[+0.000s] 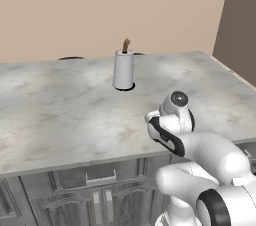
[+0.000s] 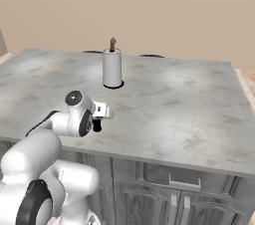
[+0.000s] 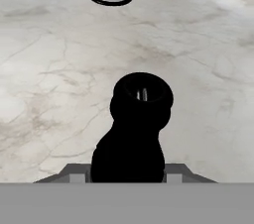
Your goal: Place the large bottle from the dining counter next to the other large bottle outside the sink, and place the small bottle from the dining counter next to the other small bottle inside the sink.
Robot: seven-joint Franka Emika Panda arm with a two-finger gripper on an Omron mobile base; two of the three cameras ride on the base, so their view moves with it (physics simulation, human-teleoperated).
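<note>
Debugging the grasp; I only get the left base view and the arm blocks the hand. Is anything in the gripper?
Observer: Yes. The hand view shows a black bottle between the fingertips, its open neck toward the camera.
Operator: Where is the hand relative to the counter?
Observer: In the right base view the gripper is over the marble counter, near its front edge, pointing down.

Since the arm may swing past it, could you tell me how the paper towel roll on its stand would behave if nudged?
The paper towel roll stands tall on a small dark base, so a high nudge would probably tip it. It looks light, so it might slide on the smooth marble counter.
</note>
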